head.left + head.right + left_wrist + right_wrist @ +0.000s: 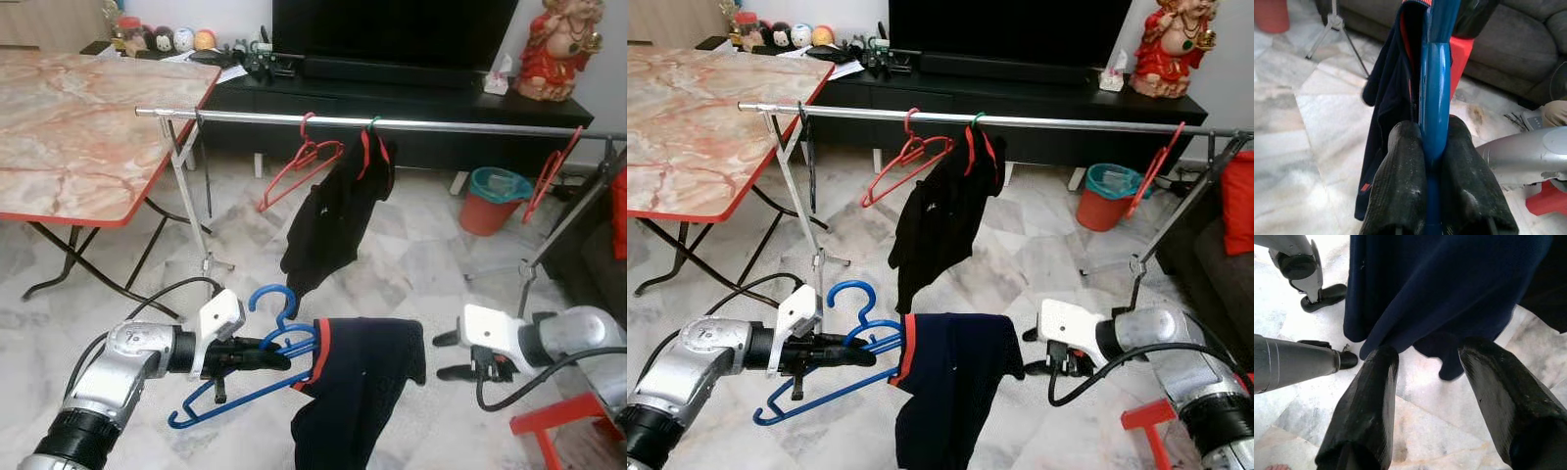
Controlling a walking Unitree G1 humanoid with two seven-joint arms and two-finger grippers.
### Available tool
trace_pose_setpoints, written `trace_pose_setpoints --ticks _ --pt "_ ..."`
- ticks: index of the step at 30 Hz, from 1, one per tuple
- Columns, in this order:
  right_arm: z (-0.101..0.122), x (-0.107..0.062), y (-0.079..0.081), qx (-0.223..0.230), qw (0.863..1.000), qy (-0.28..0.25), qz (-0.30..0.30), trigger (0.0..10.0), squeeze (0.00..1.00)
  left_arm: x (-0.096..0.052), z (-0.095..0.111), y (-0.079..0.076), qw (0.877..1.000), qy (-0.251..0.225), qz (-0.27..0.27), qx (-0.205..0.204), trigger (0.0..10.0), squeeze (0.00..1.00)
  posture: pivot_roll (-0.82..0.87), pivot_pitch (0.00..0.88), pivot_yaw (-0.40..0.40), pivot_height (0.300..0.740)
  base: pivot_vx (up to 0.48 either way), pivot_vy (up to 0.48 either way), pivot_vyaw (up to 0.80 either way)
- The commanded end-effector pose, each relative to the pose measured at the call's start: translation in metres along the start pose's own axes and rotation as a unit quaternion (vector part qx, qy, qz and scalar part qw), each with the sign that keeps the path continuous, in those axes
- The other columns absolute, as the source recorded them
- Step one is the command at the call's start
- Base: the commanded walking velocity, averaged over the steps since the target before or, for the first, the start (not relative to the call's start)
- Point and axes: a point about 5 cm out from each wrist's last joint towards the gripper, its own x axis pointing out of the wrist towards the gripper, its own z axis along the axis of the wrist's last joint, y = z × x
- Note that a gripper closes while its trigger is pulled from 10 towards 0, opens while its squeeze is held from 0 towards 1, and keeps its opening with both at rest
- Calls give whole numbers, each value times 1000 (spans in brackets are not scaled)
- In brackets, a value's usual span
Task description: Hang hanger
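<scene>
The blue hanger (257,364) carries a navy shirt (361,392) and hangs low, at six o'clock from the rail (392,122). The left pincer (263,357) pinches it just under the hook. At three o'clock of the shirt, the right pincer (444,354) has its fingers (1367,411) spread, holding nothing. A black shirt (338,211) and red hangers (299,168) hang on the rail.
</scene>
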Motion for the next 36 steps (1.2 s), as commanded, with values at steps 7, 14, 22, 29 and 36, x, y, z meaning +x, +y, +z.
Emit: trace_pose_setpoints --ticks 7,14,22,29,36 --pt "-2 5 -6 14 999 -17 -39 10000 0 -1 19 0 999 -27 -18 20 0 0 -92 0 -101 740 0 0 0" --pt "0 4 -17 18 996 -23 -90 10000 392 -1 20 -1 999 -28 -21 19 0 0 -94 0 -99 740 0 0 0" --pt "1 4 -17 16 995 -33 -89 10000 1000 1 21 -1 999 -28 -23 18 0 0 -96 0 -99 740 0 0 0" --pt "3 9 -14 22 997 -44 -63 10000 0 1 20 -2 999 -26 -24 16 0 0 -96 0 -99 740 0 0 0" --pt "5 17 -10 24 998 -49 -36 10000 0 6 21 -5 999 -27 -36 14 0 0 -87 0 -103 740 0 0 0"
